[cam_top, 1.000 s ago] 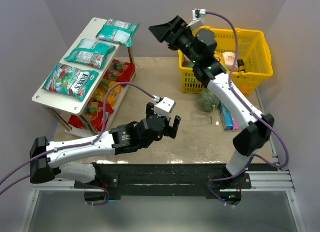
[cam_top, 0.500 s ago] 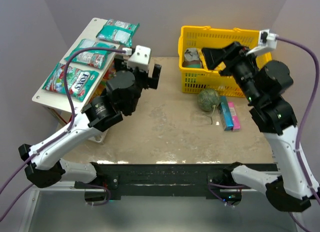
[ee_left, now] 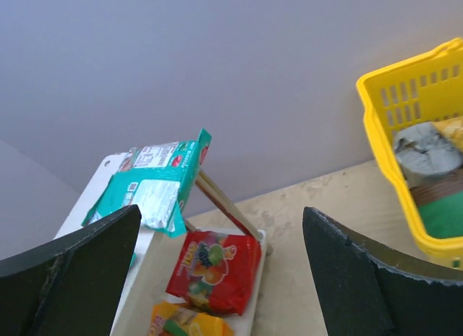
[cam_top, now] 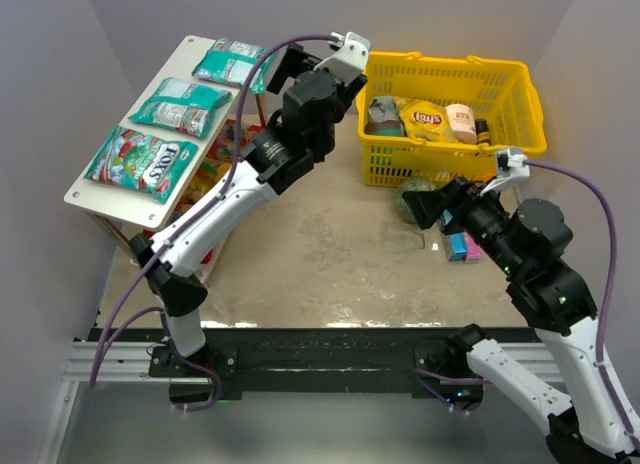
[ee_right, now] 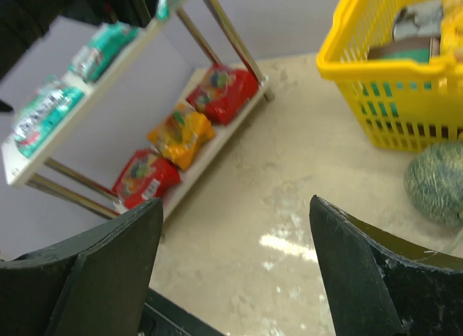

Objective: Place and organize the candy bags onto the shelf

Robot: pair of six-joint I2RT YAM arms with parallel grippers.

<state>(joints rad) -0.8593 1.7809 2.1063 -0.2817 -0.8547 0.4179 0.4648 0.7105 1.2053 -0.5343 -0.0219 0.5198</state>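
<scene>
The white two-tier shelf (cam_top: 100, 196) stands at the left. Its top tier holds two teal candy bags (cam_top: 236, 62) (cam_top: 180, 106) and a larger green-white bag (cam_top: 140, 162). Red and yellow-orange bags lie on the lower tier (ee_right: 213, 144): a red one (ee_right: 223, 90), a yellow-orange one (ee_right: 181, 133) and another red one (ee_right: 145, 177). My left gripper (cam_top: 285, 69) is open and empty, raised by the shelf's far end; its view shows the far teal bag (ee_left: 155, 184) and a red bag (ee_left: 215, 271). My right gripper (cam_top: 435, 202) is open and empty above the table's right side.
A yellow plastic basket (cam_top: 520, 94) stands at the back right with a Lay's chip bag (cam_top: 425, 114) and other items inside. A dark green ball (cam_top: 415, 199) lies in front of it, next to my right gripper. Pink and blue boxes (cam_top: 460, 242) lie to its right.
My left arm swung from the table's front up to the shelf's far end. My right arm drew back from above the basket and came down near the green ball.
</scene>
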